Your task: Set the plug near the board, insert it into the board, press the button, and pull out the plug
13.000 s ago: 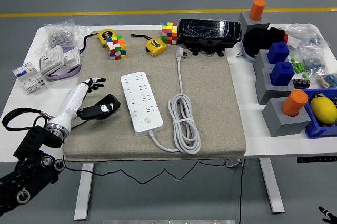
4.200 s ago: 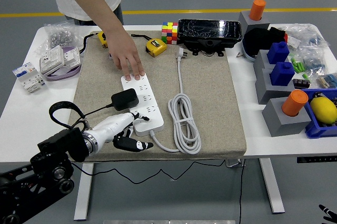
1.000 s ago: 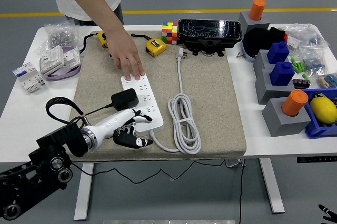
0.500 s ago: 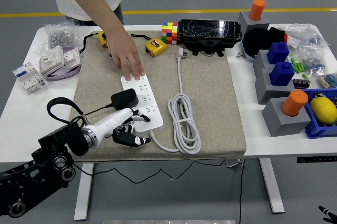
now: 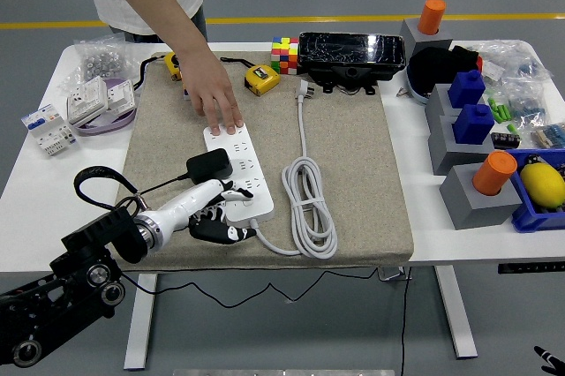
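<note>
The white power strip [image 5: 240,173] lies lengthwise on the beige mat [image 5: 353,155]. A black plug adapter [image 5: 209,165] sits in sockets on its left side, and its black cable loops back to the left. My left hand [image 5: 221,213] rests at the strip's near left corner, holding nothing. Its pale finger reaches over the strip's top and its dark fingers [image 5: 221,233] hang over the mat. A person's hand [image 5: 216,102] presses the strip's far end flat. Only a black tip of my right hand [image 5: 549,357] shows at the lower right corner.
The strip's white cord [image 5: 309,208] is coiled to its right. Cubes [image 5: 283,54], tape measures [image 5: 261,78] and a black box [image 5: 351,54] line the mat's far edge. Grey and blue blocks [image 5: 468,129] and a lemon [image 5: 541,184] fill the right side. Switch parts [image 5: 88,102] lie at left.
Since the earliest frame the plug went from my left hand into the strip, and a person's hand came down on the far end. Over the last second my left hand barely shifted.
</note>
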`<act>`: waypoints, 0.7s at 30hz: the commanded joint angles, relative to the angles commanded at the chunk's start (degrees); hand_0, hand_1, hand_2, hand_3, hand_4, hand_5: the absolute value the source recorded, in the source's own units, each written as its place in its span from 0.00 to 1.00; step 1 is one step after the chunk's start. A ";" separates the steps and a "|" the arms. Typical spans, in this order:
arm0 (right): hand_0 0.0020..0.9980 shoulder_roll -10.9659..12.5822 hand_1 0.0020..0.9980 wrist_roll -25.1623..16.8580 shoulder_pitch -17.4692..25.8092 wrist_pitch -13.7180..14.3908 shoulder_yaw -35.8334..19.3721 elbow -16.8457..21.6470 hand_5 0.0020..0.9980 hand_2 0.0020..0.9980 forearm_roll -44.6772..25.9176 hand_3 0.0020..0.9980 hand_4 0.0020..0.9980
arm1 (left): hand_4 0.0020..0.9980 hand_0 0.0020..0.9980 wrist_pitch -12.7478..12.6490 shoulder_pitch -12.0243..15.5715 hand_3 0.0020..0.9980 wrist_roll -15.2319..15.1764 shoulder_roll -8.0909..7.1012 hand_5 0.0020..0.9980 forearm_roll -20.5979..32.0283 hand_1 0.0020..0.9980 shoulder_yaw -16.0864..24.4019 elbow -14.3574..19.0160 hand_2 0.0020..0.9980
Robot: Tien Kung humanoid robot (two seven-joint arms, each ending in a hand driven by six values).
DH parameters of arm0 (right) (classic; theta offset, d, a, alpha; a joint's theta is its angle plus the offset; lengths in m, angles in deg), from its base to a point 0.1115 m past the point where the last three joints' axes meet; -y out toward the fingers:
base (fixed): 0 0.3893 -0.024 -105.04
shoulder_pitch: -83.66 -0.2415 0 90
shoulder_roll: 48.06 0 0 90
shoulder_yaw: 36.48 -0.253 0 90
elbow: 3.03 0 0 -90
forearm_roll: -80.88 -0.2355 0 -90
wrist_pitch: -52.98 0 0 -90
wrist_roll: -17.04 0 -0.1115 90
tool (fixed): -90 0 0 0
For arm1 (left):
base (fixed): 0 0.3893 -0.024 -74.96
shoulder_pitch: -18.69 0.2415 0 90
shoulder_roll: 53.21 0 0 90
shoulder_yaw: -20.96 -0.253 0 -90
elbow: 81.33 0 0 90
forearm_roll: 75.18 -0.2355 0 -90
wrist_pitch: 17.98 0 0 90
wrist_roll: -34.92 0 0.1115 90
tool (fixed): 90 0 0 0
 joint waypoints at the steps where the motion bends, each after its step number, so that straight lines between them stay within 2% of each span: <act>1: 0.56 -0.01 0.64 0.01 0.05 0.00 0.03 -0.02 0.49 0.61 0.00 0.60 0.96 | 0.86 0.08 -1.46 0.08 0.71 -2.08 0.05 0.33 1.59 0.07 0.20 -0.07 0.14; 2: 0.56 -0.02 0.64 0.01 0.06 0.00 0.05 -0.04 0.49 0.61 0.00 0.60 0.96 | 0.86 0.17 -2.72 0.05 0.62 -4.05 0.11 0.33 2.81 0.13 0.34 -0.27 0.23; 7: 0.56 -0.08 0.64 -0.02 0.04 0.02 -0.10 -0.03 0.49 0.61 0.01 0.60 0.96 | 0.86 0.17 -8.52 -0.29 0.62 -11.08 0.38 0.33 6.54 0.13 0.57 -1.91 0.23; 8: 0.56 -0.09 0.64 -0.03 0.03 0.03 -0.12 -0.02 0.49 0.61 0.02 0.60 0.96 | 0.85 0.22 -9.52 -0.35 0.59 -12.01 0.45 0.33 7.06 0.24 0.68 -2.29 0.37; 13: 0.56 -0.18 0.64 -0.02 0.09 0.03 -0.28 -0.06 0.49 0.61 0.01 0.60 0.96 | 0.85 0.22 -14.60 -0.92 0.59 -16.09 1.16 0.33 7.18 0.24 1.52 -4.85 0.37; 14: 0.56 -0.21 0.64 0.00 0.12 0.01 -0.25 -0.10 0.49 0.61 -0.01 0.60 0.96 | 0.86 0.39 -15.91 -1.12 0.59 -16.87 1.48 0.33 5.60 0.50 1.98 -5.78 0.51; 16: 0.56 -0.24 0.64 -0.02 0.16 0.02 -0.24 -0.10 0.49 0.61 -0.03 0.60 0.96 | 0.86 0.39 -17.21 -1.48 0.59 -17.10 1.86 0.33 2.87 0.50 2.49 -7.02 0.51; 19: 0.56 -0.27 0.64 -0.03 0.18 0.01 -0.23 -0.09 0.49 0.61 -0.03 0.60 0.96 | 0.86 0.39 -17.86 -1.96 0.59 -15.93 2.18 0.33 -1.25 0.50 2.72 -8.50 0.51; 20: 0.56 -0.28 0.64 -0.05 0.18 0.02 -0.24 -0.07 0.49 0.61 -0.03 0.60 0.96 | 0.87 0.54 -18.00 -2.16 0.63 -15.37 2.30 0.31 -3.01 0.67 2.69 -9.14 0.63; 21: 0.56 -0.28 0.64 -0.03 0.17 0.02 -0.23 -0.07 0.49 0.61 -0.03 0.60 0.96 | 0.87 0.54 -17.86 -2.35 0.63 -14.44 2.41 0.31 -4.47 0.67 2.63 -9.74 0.63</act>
